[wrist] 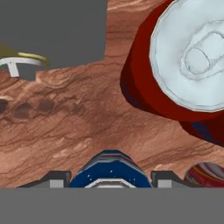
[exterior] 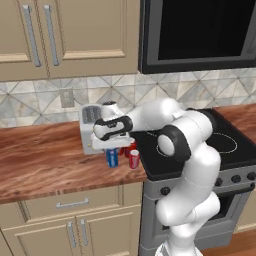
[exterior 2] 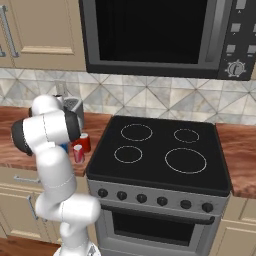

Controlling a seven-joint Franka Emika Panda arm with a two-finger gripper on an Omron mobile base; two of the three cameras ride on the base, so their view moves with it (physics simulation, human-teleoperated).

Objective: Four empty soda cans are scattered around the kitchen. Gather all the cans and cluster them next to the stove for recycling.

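My gripper [exterior: 112, 151] points down at the wooden counter just left of the stove [exterior: 200, 145], shut on a blue soda can [exterior: 112, 158]. In the hand view the blue can [wrist: 110, 171] sits between my two fingertips [wrist: 54, 178], gripper [wrist: 110, 180]. A red soda can [exterior: 134, 159] stands right beside it, and another red can [exterior: 131, 147] is behind, close to the stove's edge. From the right base view I see the red cans [exterior 2: 85, 142] [exterior 2: 78, 153]; my arm hides most of the blue can. A large red can top [wrist: 192, 61] shows close to the hand.
A silver toaster [exterior: 91, 127] stands against the tiled wall right behind my hand. A black microwave [exterior 2: 155, 35] hangs above the stove [exterior 2: 160, 150]. Cabinets hang over the counter [exterior: 45, 160], which runs on to the left.
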